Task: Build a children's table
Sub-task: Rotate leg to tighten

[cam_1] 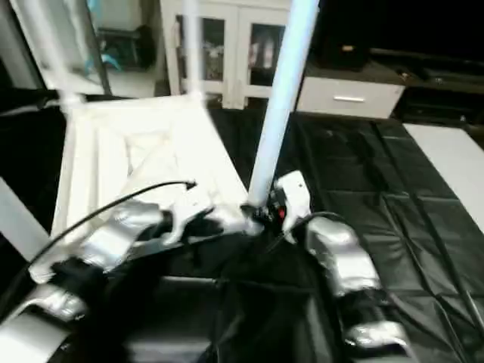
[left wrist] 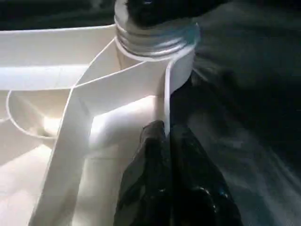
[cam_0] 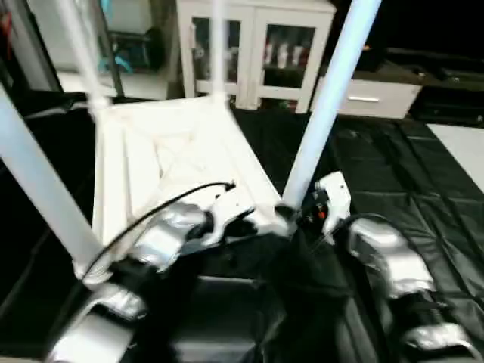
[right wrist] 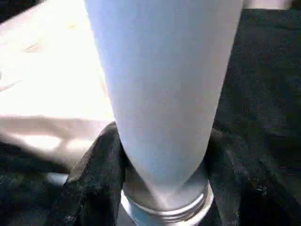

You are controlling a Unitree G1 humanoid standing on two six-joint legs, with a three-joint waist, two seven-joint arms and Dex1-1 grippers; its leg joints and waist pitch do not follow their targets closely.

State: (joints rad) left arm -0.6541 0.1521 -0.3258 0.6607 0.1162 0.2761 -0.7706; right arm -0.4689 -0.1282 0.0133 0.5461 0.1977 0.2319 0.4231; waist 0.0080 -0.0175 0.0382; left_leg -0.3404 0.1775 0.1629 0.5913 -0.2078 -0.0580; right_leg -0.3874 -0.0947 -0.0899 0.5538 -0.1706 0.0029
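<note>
Right gripper [cam_0: 291,215] around table leg [cam_0: 325,106], white cabinet [cam_0: 253,49] behind

The upturned table top [cam_0: 174,162] apparently lies before the cabinet [cam_0: 253,49].

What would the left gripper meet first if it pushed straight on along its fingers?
Probably the table's corner socket, where a leg's threaded end sits. The left gripper is clamped on the tabletop's rim wall, which runs to it.
</note>
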